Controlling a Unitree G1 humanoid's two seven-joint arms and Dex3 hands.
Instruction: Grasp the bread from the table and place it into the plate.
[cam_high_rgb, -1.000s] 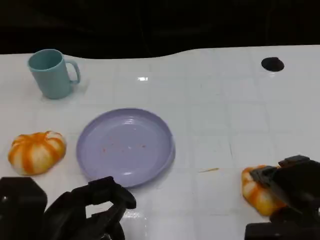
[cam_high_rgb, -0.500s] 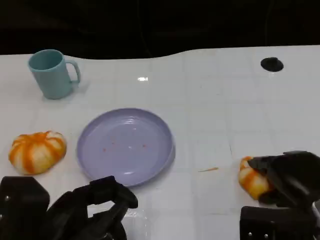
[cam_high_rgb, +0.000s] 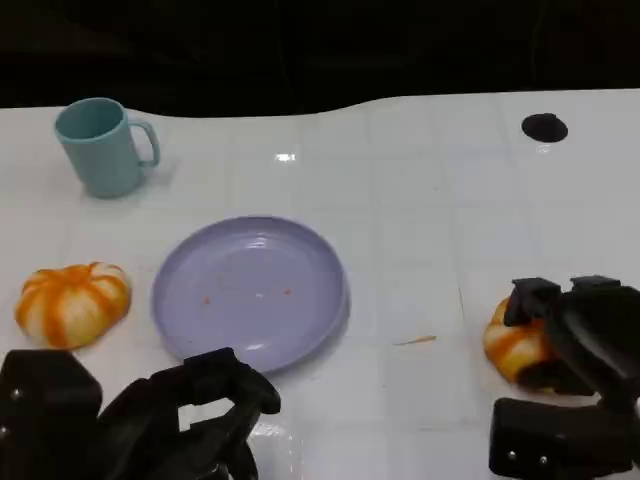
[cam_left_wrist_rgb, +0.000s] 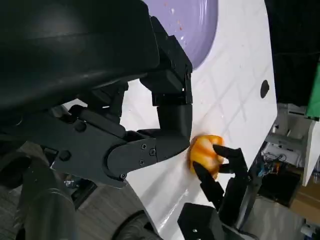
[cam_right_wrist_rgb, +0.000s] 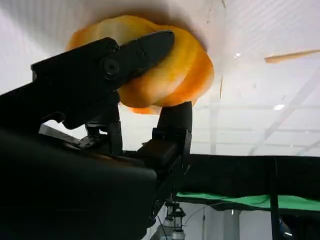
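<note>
Grasp step: we close on the bread

The plate (cam_high_rgb: 250, 292) lies mid-table; our left hand (cam_high_rgb: 190, 420) idles at 7 o'clock, fingers curled, empty; our right hand (cam_high_rgb: 570, 335) grips the bread (cam_high_rgb: 512, 340) at 4 o'clock. Next we lift and carry left. Lift-off we cannot confirm; fingers hide the bread's right half.

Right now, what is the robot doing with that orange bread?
The robot's right hand has its fingers wrapped around an orange-striped bread at the right of the white table. The purple plate has no bread on it yet. Another bread lies left of the plate, near a teal mug. The left hand holds nothing.
</note>
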